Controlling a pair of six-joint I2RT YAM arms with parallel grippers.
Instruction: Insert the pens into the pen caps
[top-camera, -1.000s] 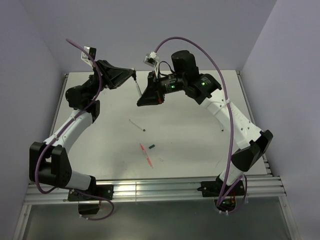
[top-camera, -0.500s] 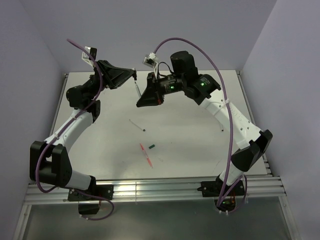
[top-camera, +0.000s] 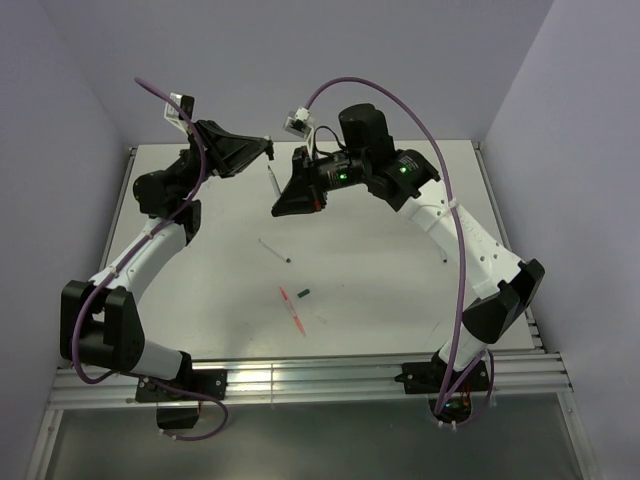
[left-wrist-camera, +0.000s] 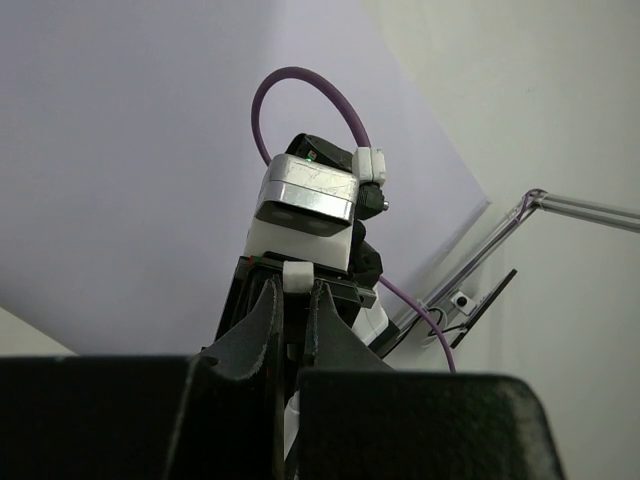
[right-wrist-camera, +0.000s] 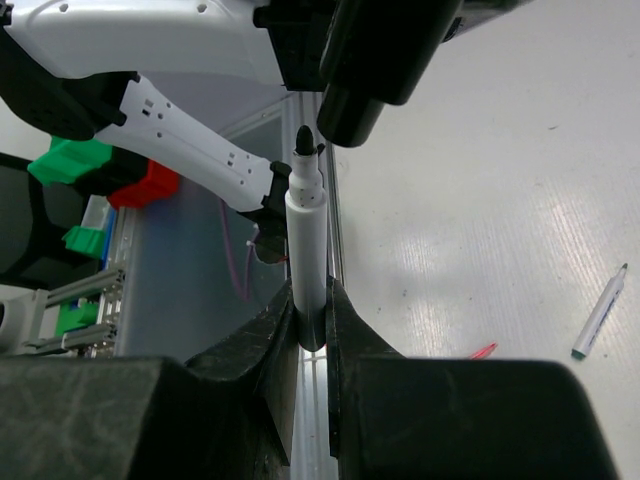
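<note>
From the top camera, the right gripper (top-camera: 278, 208) hangs over the far half of the table (top-camera: 400, 270). Its fingers are pinched on a whitish-grey pen (top-camera: 272, 181), whose dark tip points toward 11 o'clock. The left gripper (top-camera: 266, 150) sits at 11 o'clock from that pen, the black pen cap in its fingertips just beside the tip; whether the two touch I cannot tell. A second whitish-grey pen (top-camera: 274, 249) lies on the table at 6 o'clock from the right gripper, slanted, with its dark tip at the lower right. Farther along toward 6 o'clock lies the red-pink pen (top-camera: 293, 310), and the dark green cap (top-camera: 303, 293) sits just beside its upper end, at 3 o'clock.

In the left wrist view, the two dark fingers (left-wrist-camera: 255, 330) are drawn close, with only a narrow slit between them. I cannot make out the black pen cap pinched there. Straight beyond them, at 12 o'clock, is the other arm's silver wrist camera (left-wrist-camera: 305, 195), with a purple cable (left-wrist-camera: 310, 90) looping above it.

In the right wrist view, the fingers clamp the lower barrel of the held pen, which stands upright toward 12 o'clock. The black pen cap in the left gripper sits at 1 o'clock from the dark nib, very near it. The loose whitish-grey pen lies at 3 o'clock, and a sliver of the red-pink one shows lower down.
</note>
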